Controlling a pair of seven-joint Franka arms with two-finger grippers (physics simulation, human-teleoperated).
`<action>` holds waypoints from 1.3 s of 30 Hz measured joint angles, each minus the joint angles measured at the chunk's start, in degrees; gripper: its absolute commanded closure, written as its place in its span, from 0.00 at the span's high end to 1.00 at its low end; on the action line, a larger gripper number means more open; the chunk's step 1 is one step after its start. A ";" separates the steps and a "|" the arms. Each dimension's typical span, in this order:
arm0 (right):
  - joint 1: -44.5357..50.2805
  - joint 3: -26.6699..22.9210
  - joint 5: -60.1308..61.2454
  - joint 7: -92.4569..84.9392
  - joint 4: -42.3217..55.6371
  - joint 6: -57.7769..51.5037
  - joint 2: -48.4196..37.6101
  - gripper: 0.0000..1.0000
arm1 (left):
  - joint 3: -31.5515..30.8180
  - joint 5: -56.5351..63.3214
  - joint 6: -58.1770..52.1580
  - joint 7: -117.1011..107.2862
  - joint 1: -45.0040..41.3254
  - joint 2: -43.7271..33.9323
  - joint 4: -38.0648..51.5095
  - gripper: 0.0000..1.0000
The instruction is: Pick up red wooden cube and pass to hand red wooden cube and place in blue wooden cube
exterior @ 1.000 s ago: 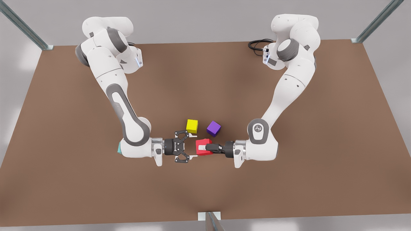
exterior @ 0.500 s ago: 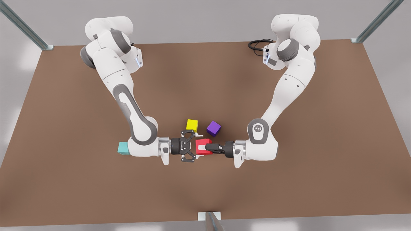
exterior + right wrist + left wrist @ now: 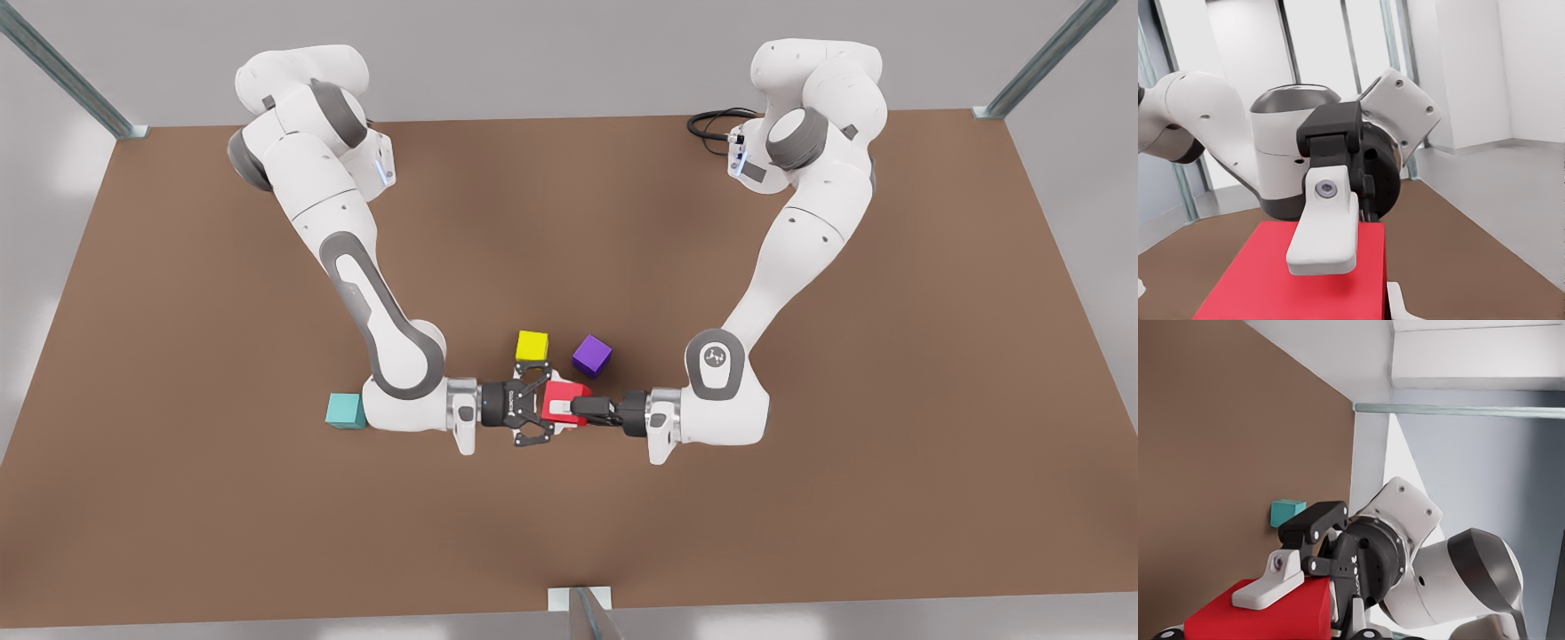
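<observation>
I am gripping the red cube (image 3: 569, 396) with my left fingers (image 3: 1325, 230) only, my right fingers (image 3: 1268, 584) still open around it, between my arms. Still left: closing right, letting go left, then carrying it onto the blue cube (image 3: 344, 411).

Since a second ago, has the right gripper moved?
Yes. The right gripper has shifted toward the front view's right, away from the blue wooden cube, and its fingers now flank the red wooden cube.
</observation>
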 measured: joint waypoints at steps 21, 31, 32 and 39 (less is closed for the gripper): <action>-13.23 -6.46 -66.18 7.45 3.63 -13.99 -10.67 0.55 | 30.61 53.09 -38.84 -7.04 7.52 -45.91 -23.73 1.00; -13.62 -7.42 -99.47 20.70 -9.90 -15.39 -16.40 0.55 | 33.26 51.14 -40.80 -9.19 2.25 -45.88 -26.02 1.00; -13.62 -7.43 -100.17 21.89 -12.17 -14.30 -17.21 0.55 | 33.23 51.08 -40.86 -9.35 2.31 -45.66 -26.02 1.00; -14.01 -7.38 -102.06 28.98 -19.47 -7.31 -18.77 0.55 | 33.21 50.85 -40.49 -10.21 2.52 -44.43 -26.10 1.00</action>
